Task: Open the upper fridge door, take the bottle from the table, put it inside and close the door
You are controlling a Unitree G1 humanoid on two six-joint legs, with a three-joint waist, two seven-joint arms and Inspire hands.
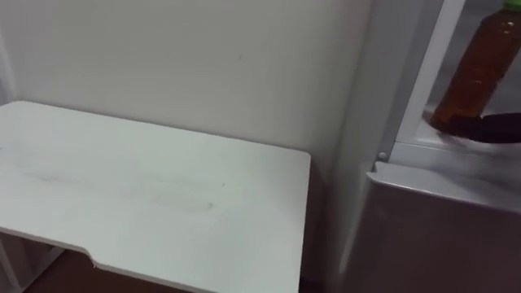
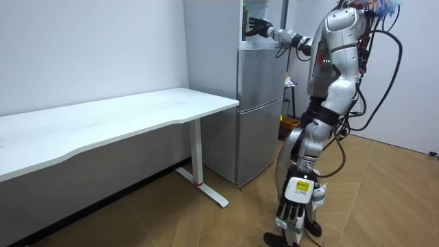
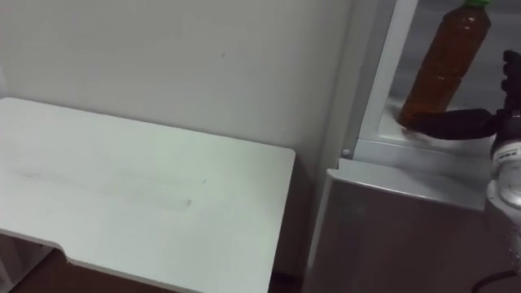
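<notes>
A brown drink bottle [image 3: 444, 65] with a green cap stands upright just inside the open upper fridge compartment [image 3: 391, 89], near its front edge. My right hand [image 3: 456, 124] reaches in from the right. Its dark thumb lies against the bottle's base, and its fingers stand straight and apart from the bottle at the far right. In the left eye view the bottle [image 1: 480, 69] and the thumb [image 1: 498, 127] sit at the top right. The room view has me standing at the fridge [image 2: 260, 110], right hand [image 2: 257, 27] raised to the upper compartment, left hand [image 2: 291, 209] hanging low.
A long white table [image 1: 163, 203] stands against the wall to the left of the fridge, with a narrow gap between them. The closed lower fridge door [image 3: 407, 236] is below my right hand. Wooden floor [image 2: 384, 199] lies open behind me.
</notes>
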